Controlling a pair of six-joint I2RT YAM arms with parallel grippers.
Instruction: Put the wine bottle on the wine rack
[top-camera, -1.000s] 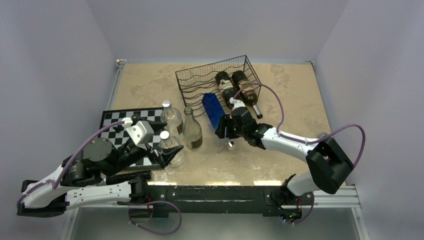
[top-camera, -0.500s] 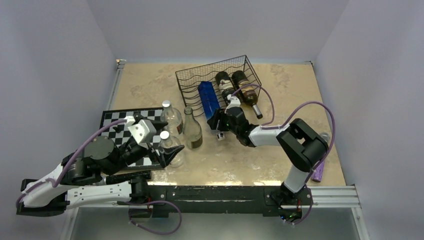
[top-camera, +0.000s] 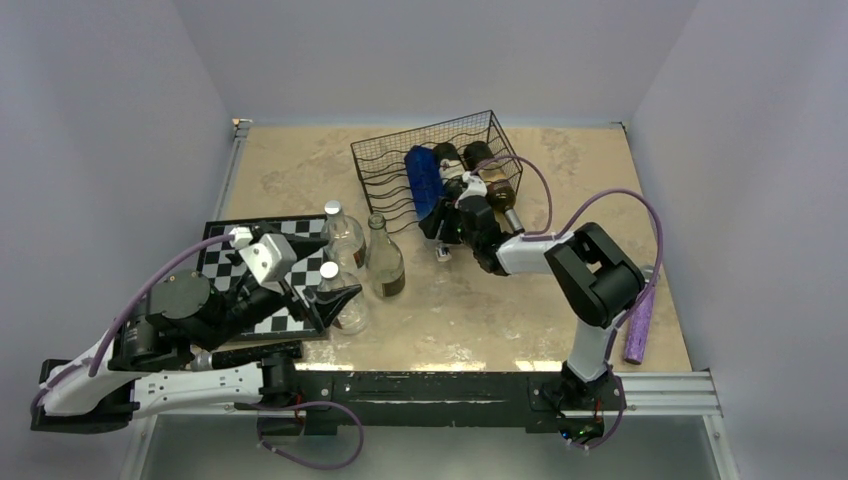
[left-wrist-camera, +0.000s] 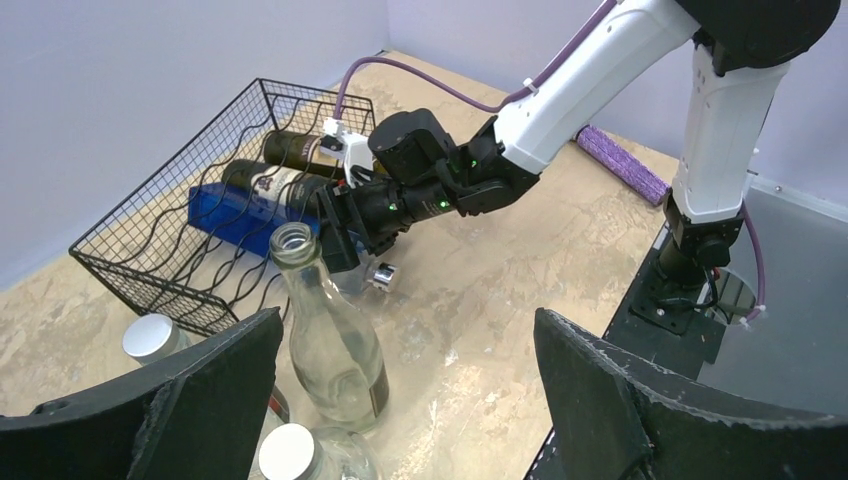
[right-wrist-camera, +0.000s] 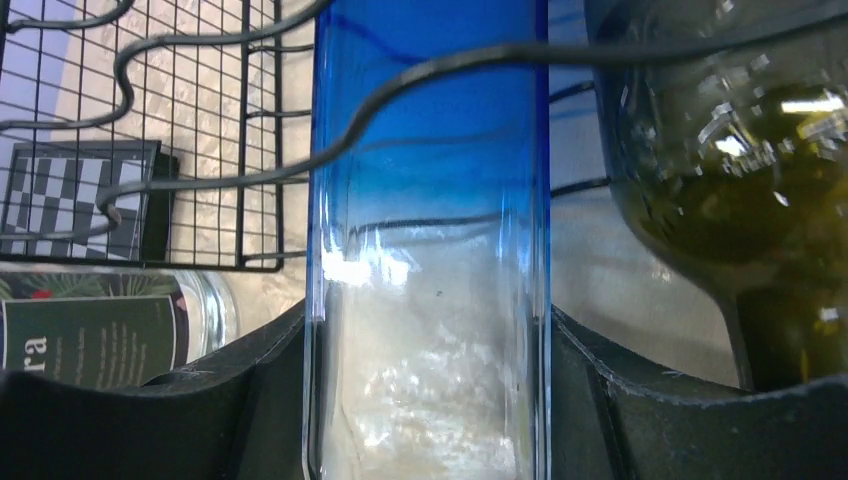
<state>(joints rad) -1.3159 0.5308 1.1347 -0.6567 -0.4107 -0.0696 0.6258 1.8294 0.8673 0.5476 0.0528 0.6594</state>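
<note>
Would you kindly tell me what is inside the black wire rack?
The wine rack holds a blue bottle gripped by the right gripper, a labelled dark bottle and a second dark bottle. The arm covers parts of both.

I'm watching a black-and-white chessboard (top-camera: 225, 238) lying by the worktop's left edge, three clear glass bottles (top-camera: 383, 262) standing beside it, and a purple textured bottle (top-camera: 636, 340) lying front-right.
</note>
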